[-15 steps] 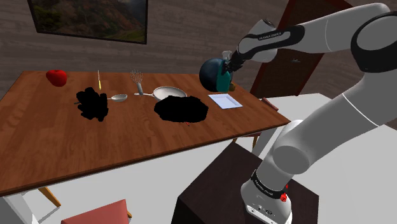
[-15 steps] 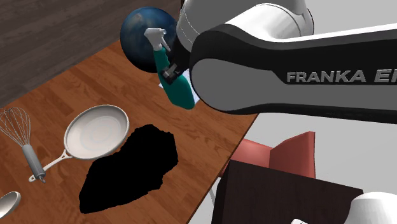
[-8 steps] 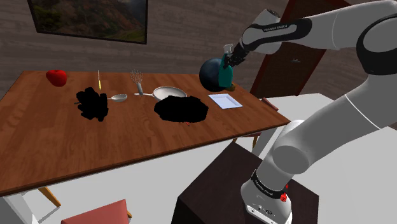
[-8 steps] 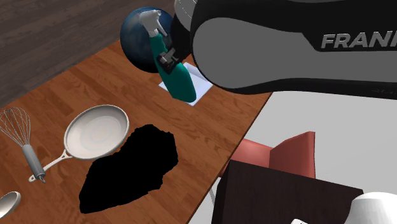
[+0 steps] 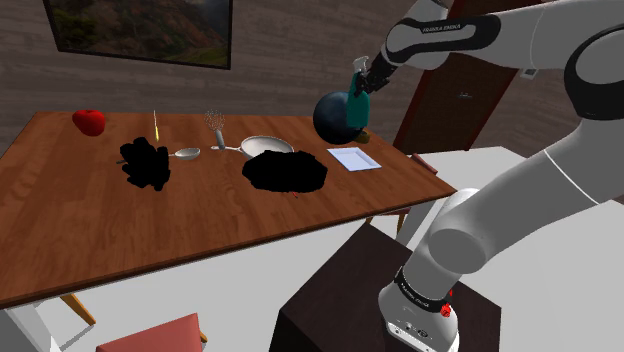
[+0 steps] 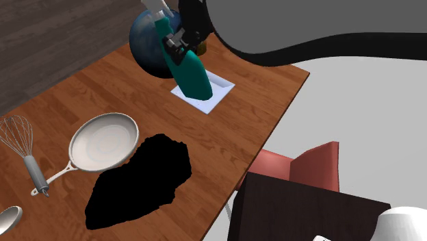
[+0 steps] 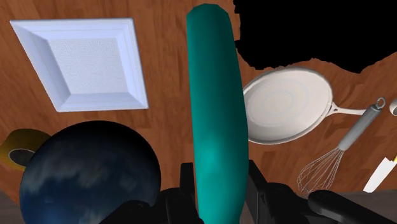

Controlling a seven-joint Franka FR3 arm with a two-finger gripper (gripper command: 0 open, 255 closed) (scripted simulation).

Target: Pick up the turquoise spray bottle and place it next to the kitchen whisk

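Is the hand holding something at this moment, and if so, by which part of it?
The hand is shut on the turquoise spray bottle, clasping its upper part near the neck; the body hangs free.

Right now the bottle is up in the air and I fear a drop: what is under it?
Wooden table, with a white tray, a dark ball and a pan around the spot. The bottle itself covers the strip straight below.

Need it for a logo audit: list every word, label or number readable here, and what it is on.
White lettering on the arm's dark forearm band: too small to read.
White lettering on the arm's lower link by the stand: too small to read.
Spray bottle, square dish, pan: no text.
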